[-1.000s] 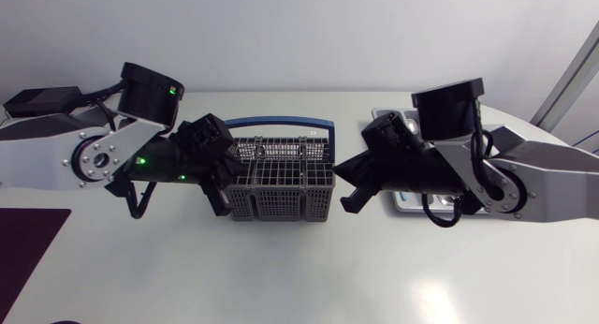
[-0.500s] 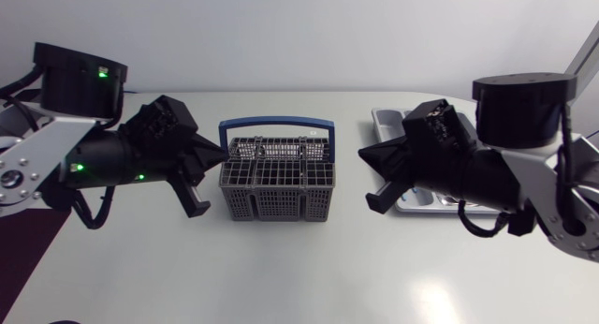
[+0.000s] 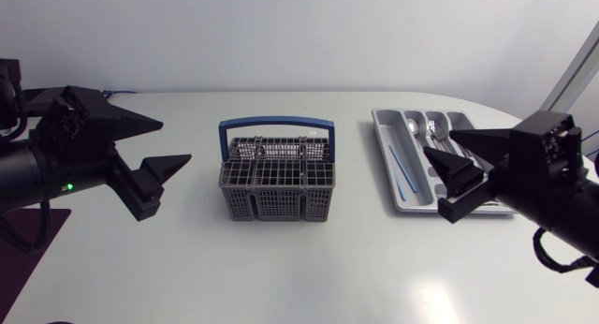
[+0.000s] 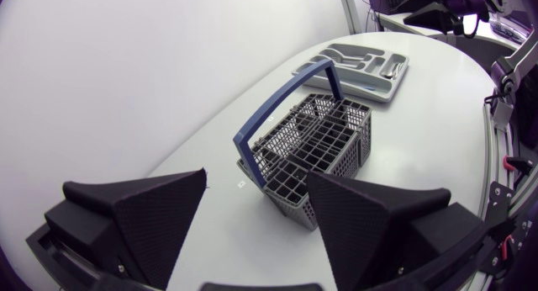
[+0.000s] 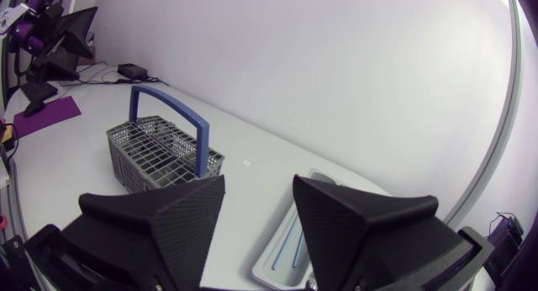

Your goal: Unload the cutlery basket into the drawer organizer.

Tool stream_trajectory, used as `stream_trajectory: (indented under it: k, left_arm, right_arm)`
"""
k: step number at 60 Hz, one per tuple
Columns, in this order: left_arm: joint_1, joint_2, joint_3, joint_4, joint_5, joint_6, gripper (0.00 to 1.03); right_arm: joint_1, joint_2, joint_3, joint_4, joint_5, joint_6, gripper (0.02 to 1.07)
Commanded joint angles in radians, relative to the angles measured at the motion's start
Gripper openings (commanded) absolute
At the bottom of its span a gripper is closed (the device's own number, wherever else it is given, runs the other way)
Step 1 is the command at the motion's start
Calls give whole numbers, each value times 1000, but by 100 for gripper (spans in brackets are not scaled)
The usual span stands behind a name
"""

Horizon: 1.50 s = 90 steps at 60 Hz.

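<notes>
Our left fingers (image 3: 154, 172) and right fingers (image 3: 460, 167) gape, empty; the basket (image 3: 277, 188) looks light, stiff, best taken by its blue handle (image 3: 276, 125).

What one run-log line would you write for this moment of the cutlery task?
left gripper: open, empty, apart from basket | right gripper: open, empty, near tray | basket: upright, handle raised | tray: holds some cutlery

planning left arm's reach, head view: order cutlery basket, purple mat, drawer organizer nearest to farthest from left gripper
1. cutlery basket, just to the left gripper's right
2. purple mat, table's left edge
3. drawer organizer, far right side
</notes>
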Motion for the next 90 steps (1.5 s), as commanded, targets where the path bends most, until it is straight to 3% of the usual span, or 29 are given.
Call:
stream_trajectory:
  k: [1,3,16,27,43,90]
  left_arm:
    - [13,-47,-35,-1,-4,-24,99]
    - [23,-76,-41,-1,-11,-41,99]
    - [56,-199,-86,4,-15,-140,99]
    - [124,-291,-143,67,-15,-243,99]
    - [164,-409,-214,49,-14,-241,99]
    - [276,-837,-711,288,-201,-560,99]
  right_arm:
    - [-36,-60,-40,-13,6,-26,97]
    - [-59,-95,-55,-15,6,-31,102]
    - [-157,-226,-137,-13,5,-41,102]
    - [-212,-281,-172,-12,2,-52,102]
    - [-261,-395,-228,-12,37,-53,102]
    - [-268,-646,-474,20,104,293,102]
